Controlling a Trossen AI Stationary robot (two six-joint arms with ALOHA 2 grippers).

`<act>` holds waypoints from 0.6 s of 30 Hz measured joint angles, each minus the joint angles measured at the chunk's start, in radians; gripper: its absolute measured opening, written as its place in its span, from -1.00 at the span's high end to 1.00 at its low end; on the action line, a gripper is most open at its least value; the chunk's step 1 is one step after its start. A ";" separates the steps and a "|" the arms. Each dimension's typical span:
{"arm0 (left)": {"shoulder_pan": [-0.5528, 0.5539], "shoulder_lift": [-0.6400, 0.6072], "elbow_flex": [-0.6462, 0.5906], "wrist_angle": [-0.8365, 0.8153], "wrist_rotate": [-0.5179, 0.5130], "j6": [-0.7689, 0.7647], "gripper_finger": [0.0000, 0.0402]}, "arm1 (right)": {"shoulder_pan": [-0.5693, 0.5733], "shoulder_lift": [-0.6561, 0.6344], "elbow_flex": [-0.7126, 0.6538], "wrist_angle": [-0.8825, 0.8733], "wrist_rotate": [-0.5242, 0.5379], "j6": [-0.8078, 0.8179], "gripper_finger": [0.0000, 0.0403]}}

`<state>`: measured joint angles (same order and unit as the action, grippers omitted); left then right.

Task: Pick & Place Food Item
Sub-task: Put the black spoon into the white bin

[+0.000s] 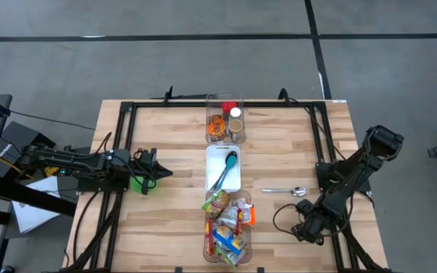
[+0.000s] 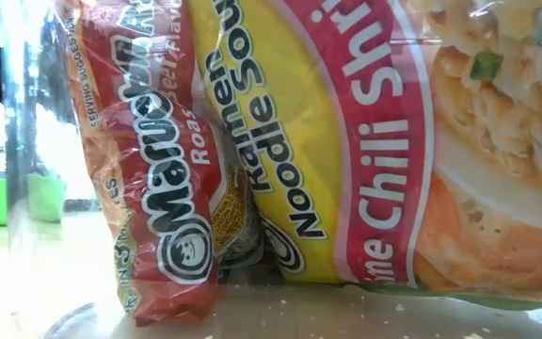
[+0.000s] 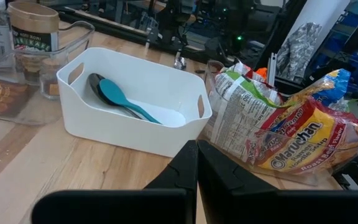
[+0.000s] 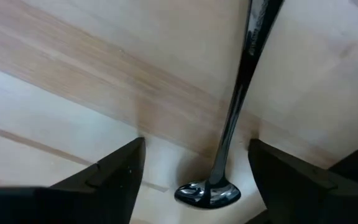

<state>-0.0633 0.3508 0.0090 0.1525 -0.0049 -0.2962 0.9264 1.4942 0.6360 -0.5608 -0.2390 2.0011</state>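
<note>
Surroundings: a wooden table [image 1: 165, 227] with a black frame [image 1: 127, 110] along its edges; cables trail down both sides.
Centre line: three containers in a row, a clear bin of jars and cans [image 1: 225, 121] at the far end, a white tub [image 3: 143, 87] in the middle, a clear bin [image 1: 228, 231] of food packets at the near end.
White tub: holds a teal spoon [image 3: 118, 98] lying over a dark utensil [image 3: 98, 87].
In the way: the packets fill most of the low view, pressed against the clear wall.
Food packets: crinkled ramen bags, one red-and-orange Maruchan bag [image 3: 303, 140], one yellow chili shrimp bag [image 2: 346, 141], with others heaped among them; I cannot count them surely.
Metal spoon [image 4: 229, 124]: one, lying on the bare wood right of the white tub, well apart from the packets.
Right gripper [image 4: 197, 174]: fingers spread wide, straddling the spoon's shaft just above the bowl, not touching it.
Left gripper [image 3: 196, 177]: fingers pressed together, empty, left of the tub.
</note>
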 joint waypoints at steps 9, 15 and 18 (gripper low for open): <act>0.000 0.000 0.000 0.006 -0.004 0.000 1.00 | -0.004 0.015 0.008 0.003 -0.003 0.005 0.24; 0.000 0.000 0.000 0.006 -0.003 0.000 1.00 | -0.005 0.016 0.007 0.026 -0.001 -0.006 0.75; 0.000 0.000 0.000 0.006 -0.003 0.000 1.00 | -0.005 0.016 0.007 0.034 0.004 -0.020 0.92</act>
<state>-0.0632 0.3508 0.0090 0.1585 -0.0082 -0.2962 0.9215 1.5097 0.6430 -0.5266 -0.2351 1.9812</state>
